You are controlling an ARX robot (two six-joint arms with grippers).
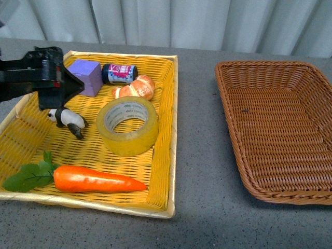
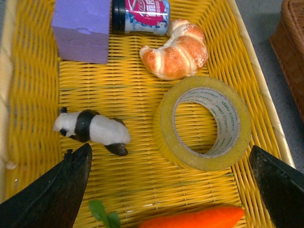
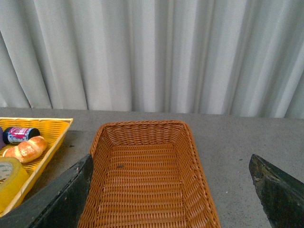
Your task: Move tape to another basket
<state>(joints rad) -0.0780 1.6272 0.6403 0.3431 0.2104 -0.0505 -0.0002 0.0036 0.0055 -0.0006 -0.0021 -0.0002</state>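
The tape [image 1: 136, 140], a wide yellowish roll with a white printed core, lies flat in the yellow tray [image 1: 165, 155], near its right wall. In the left wrist view the tape [image 2: 237, 137] lies just ahead of my open left gripper [image 2: 171, 190], between the lines of its two fingers [image 2: 61, 190]. In the front view the left gripper [image 1: 65, 88] hovers over the tray's far left part. The brown wicker basket [image 1: 280, 124] stands empty on the right. My open, empty right gripper [image 3: 171, 190] is held level on the near side of the brown basket [image 3: 142, 180] and does not show in the front view.
The tray also holds a purple block [image 1: 85, 76], a small bottle [image 1: 119, 73], a croissant [image 1: 136, 87] touching the tape's far side, a toy panda [image 1: 70, 121] and a carrot [image 1: 96, 179]. Grey tabletop [image 1: 199, 155] separates tray and basket. A curtain [image 1: 181, 21] hangs behind.
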